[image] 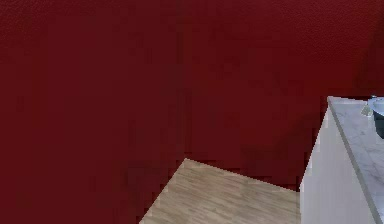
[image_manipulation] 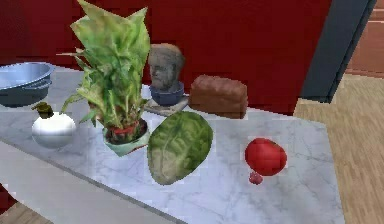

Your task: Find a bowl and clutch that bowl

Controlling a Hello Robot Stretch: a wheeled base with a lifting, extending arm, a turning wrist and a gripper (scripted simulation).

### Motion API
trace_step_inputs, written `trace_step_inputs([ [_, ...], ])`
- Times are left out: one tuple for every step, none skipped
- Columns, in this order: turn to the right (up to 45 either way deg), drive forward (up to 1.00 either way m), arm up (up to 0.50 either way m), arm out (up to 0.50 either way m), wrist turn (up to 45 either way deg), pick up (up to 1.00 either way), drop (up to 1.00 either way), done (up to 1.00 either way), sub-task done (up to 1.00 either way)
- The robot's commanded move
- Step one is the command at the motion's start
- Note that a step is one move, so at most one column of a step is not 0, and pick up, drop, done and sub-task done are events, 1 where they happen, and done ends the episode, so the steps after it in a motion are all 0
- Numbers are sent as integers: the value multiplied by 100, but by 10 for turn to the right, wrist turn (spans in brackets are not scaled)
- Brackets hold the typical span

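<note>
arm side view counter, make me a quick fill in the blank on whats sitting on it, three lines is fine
1. The bowl at the arm side view's left edge is ___ in colour.
2. The bust stands between the potted plant and the loaf of ___.
3. The round fruit right of the lettuce is ___.

Missing words: blue; bread; red.
</note>
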Motion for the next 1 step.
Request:
trace_step_inputs([
  [0,0,38,0,0,0,0,0,0],
])
